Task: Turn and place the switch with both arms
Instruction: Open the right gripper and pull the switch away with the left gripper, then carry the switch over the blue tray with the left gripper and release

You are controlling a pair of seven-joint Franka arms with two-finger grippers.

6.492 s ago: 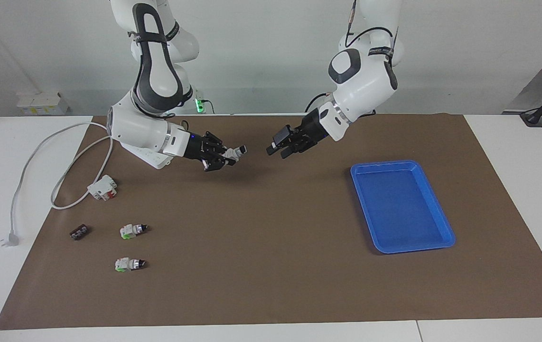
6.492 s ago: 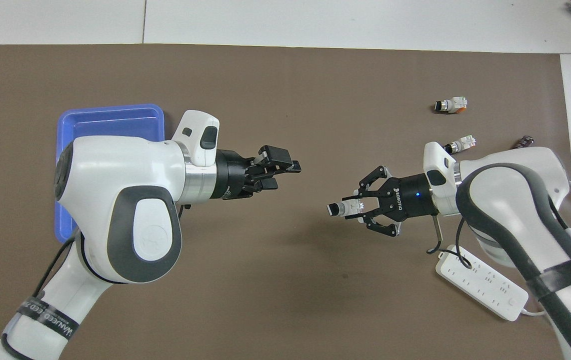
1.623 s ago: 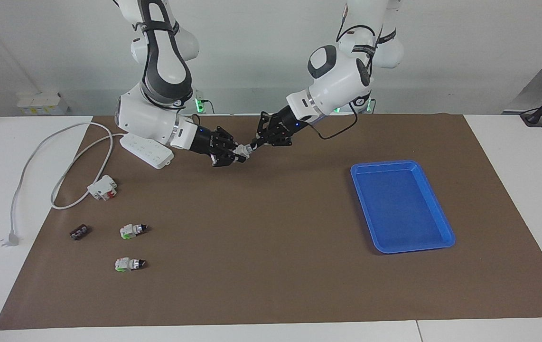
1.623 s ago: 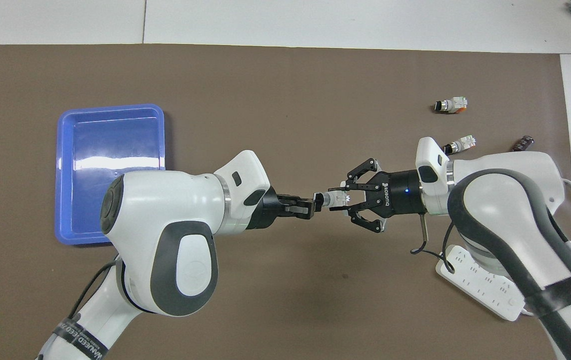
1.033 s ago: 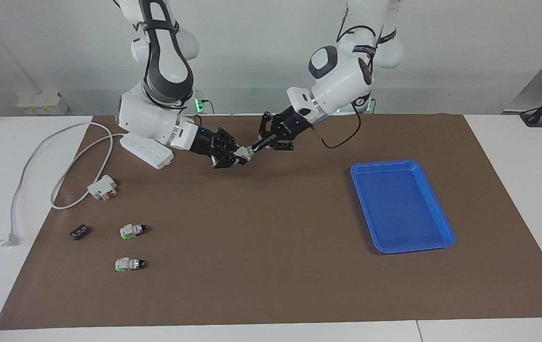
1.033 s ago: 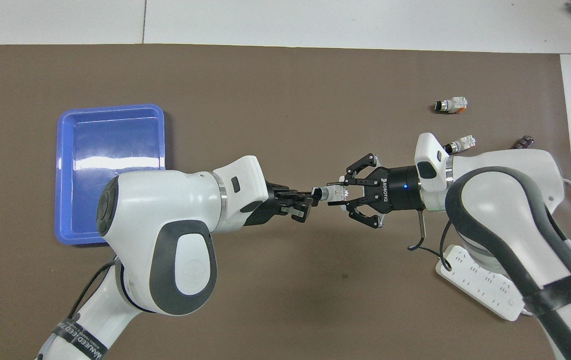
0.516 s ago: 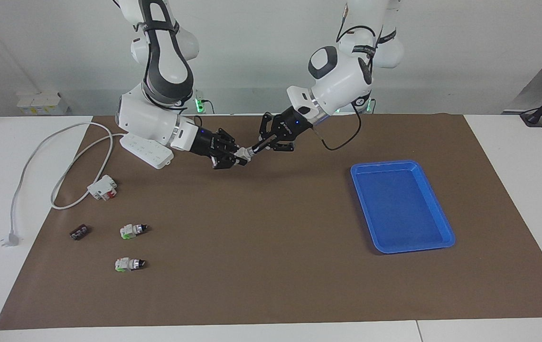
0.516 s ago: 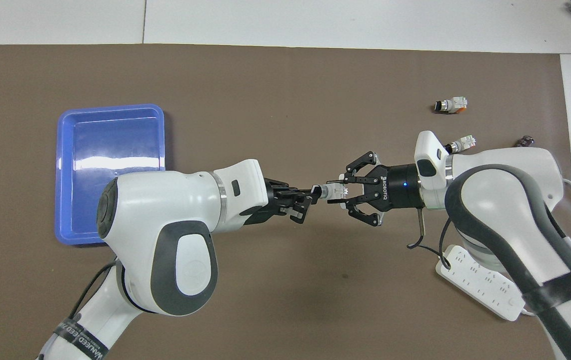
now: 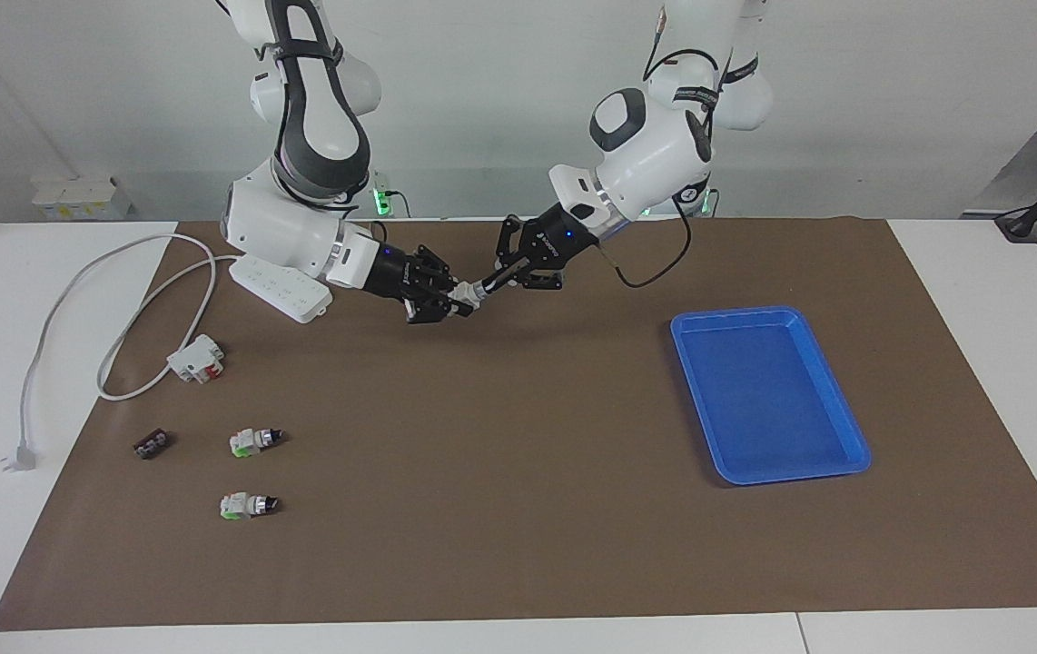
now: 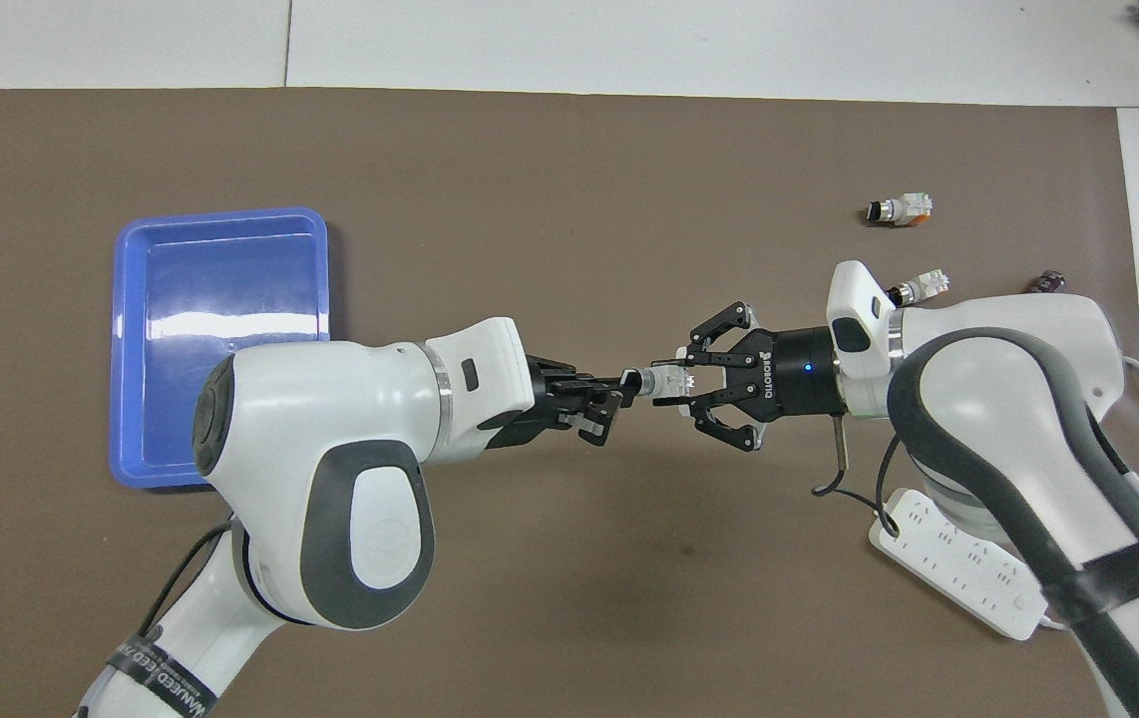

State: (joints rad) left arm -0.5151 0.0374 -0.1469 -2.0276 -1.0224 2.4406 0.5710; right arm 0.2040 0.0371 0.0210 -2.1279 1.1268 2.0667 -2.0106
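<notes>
Switch point(image 9: 467, 295) point(image 10: 657, 380) hangs in the air between the two grippers, over the bare mat point(image 9: 518, 545) point(image 10: 569, 160) and well toward the right arm's end from the tray point(image 9: 856, 436) point(image 10: 123, 399). The right gripper point(image 9: 448, 297) point(image 10: 677, 382) has its fingers point(image 10: 673, 360) closed on the white body, so the silver collar and black knob stick out toward the other arm. The left gripper point(image 9: 491, 282) point(image 10: 619, 384) has its fingers point(image 10: 601, 383) pinched on that knob tip (the tips are thin and dark, but they meet on the knob in both views). The two grippers point at each other almost in one line, nose to nose.

The right arm point(image 9: 301, 209) point(image 10: 1008, 399) reaches in low over the mat; the left arm point(image 9: 646, 163) point(image 10: 330, 449) slopes down from its own base, its elbow hanging beside the tray's edge in the overhead view.

The tray lies flat on the mat at the left arm's end. Well apart from the tray, at the right arm's end, two more switches point(image 9: 255, 440) point(image 10: 919, 287) lie on their sides, one point(image 9: 247, 505) point(image 10: 899, 210) farther from the robots than the other. A small black piece point(image 9: 151, 444) point(image 10: 1045, 284) lies near them, a white-and-red block point(image 9: 197, 358) nearer to the robots. A power strip point(image 9: 282, 286) point(image 10: 958, 563) lies under the right arm, its cable point(image 9: 74, 300) looping off the mat.
</notes>
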